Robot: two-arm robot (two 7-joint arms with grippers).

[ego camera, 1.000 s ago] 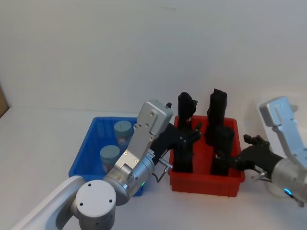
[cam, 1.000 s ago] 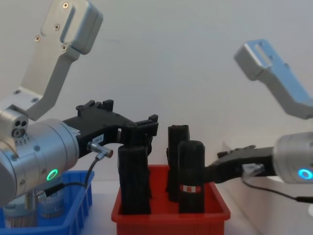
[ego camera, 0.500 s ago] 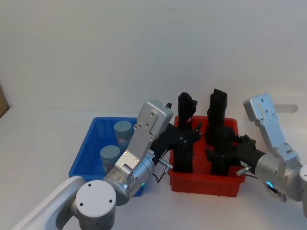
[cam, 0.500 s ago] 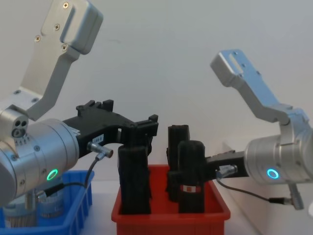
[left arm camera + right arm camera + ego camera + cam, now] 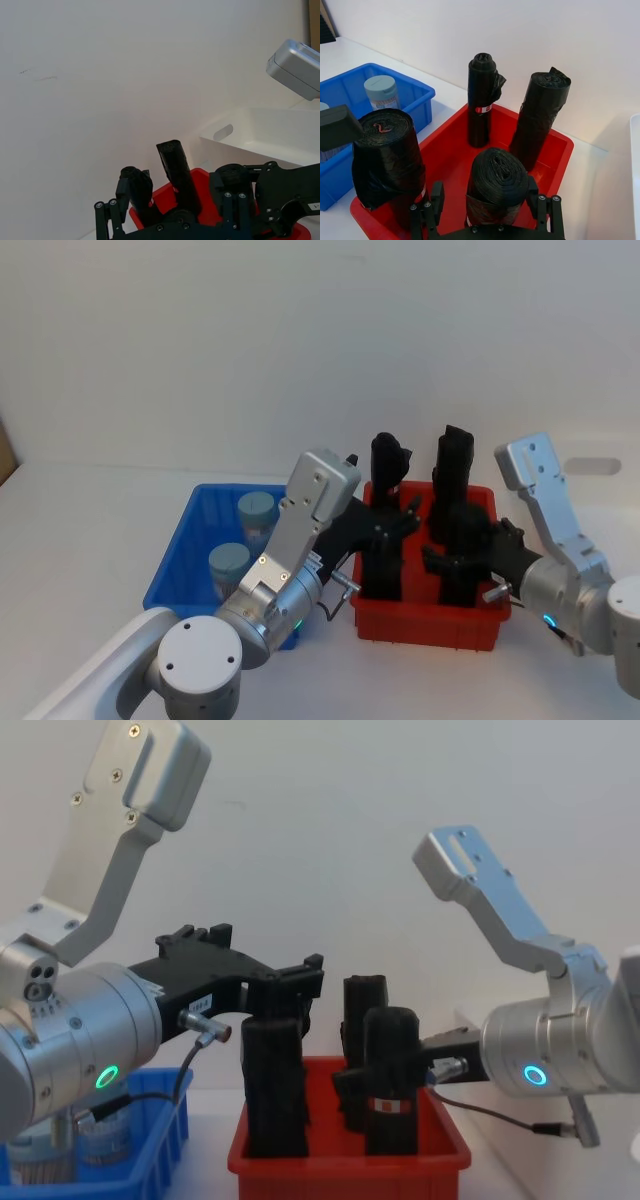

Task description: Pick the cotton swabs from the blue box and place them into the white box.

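head view: the blue box (image 5: 172,575) sits on the counter (image 5: 80,530) at the left, with two tubs of cotton swabs (image 5: 256,510) standing inside it, one behind the other. just beside it on the right is a red bin (image 5: 425,628) holding four upright black rolls (image 5: 390,462). the left hand (image 5: 388,525) reaches over the red bin's left side, near the front left roll. the right hand (image 5: 448,562) comes in from the right at the front right roll.

chest view: the left hand hangs just above the front left roll, spread and grasping nothing. the right hand is level with the front right roll and partly hidden behind it. a swab tub shows in the blue box at the lower left corner.

left wrist view: the left hand's fingers stand wide apart over the red bin and its rolls. the white box (image 5: 260,137) lies beyond the red bin, its oval recess facing this way.

right wrist view: the right hand's fingers (image 5: 436,197) flank the nearest roll, one on each side; the finger on the blue box side is clearly apart from the roll, so the hand is released, not clenched. two swab tubs stand in the blue box.
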